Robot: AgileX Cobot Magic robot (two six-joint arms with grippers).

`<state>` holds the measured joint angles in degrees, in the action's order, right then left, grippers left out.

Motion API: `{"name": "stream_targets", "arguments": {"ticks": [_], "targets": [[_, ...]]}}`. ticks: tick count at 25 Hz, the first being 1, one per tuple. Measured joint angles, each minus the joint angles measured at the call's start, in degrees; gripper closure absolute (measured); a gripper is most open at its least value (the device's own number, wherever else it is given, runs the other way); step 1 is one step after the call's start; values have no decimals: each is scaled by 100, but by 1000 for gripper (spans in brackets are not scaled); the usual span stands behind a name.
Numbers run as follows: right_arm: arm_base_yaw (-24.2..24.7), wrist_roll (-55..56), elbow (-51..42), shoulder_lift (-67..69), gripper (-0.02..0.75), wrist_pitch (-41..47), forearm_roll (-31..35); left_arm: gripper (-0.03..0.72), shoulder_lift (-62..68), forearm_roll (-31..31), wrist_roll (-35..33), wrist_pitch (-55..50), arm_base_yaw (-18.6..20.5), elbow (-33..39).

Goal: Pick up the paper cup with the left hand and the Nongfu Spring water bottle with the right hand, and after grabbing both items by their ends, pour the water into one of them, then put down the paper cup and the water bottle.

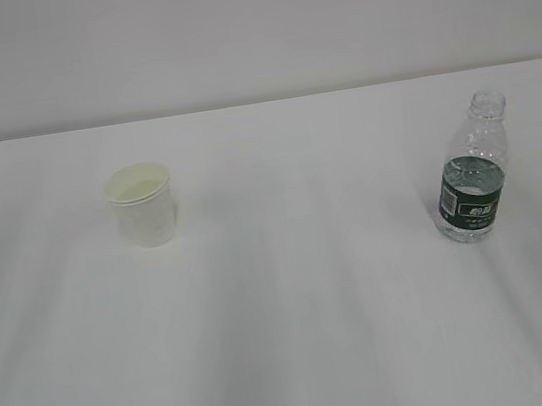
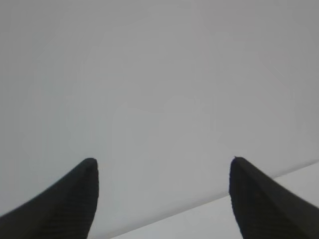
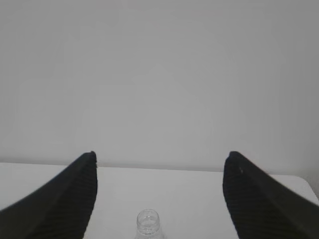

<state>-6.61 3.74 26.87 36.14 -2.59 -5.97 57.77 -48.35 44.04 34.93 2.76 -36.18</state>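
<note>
While both stand wide apart, left end effector (image 2: pixel 162 162) and right end effector (image 3: pixel 159 155) hold nothing.

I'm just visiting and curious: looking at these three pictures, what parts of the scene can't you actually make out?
- Both arms: outside the exterior view's edges.
- Left hand: only two finger tips show; the left wrist view's bottom edge cuts off the rest.
- Paper cup: absent from the left wrist view, which faces only wall and table edge.
- Water bottle: in the right wrist view only its open neck shows.
- Bottle label: print too small to read in the exterior view.
</note>
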Motion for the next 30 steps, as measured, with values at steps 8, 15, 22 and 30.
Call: {"name": "stream_targets", "arguments": {"ticks": [8,15,22,30], "targets": [[0,-28,442,-659,148,1104,-24,101,-1231,-85,350,-892,0,0],[0,-28,823,-1022,148,2015,-24,101,-1815,-145,631,-1465,0,0],[0,-28,843,-1672,148,2742,128,101,-2202,-184,746,-1772,0,0],[0,-28,1003,-2471,148,3687,141,127,-2459,-394,769,-1949,-416,74]]}}
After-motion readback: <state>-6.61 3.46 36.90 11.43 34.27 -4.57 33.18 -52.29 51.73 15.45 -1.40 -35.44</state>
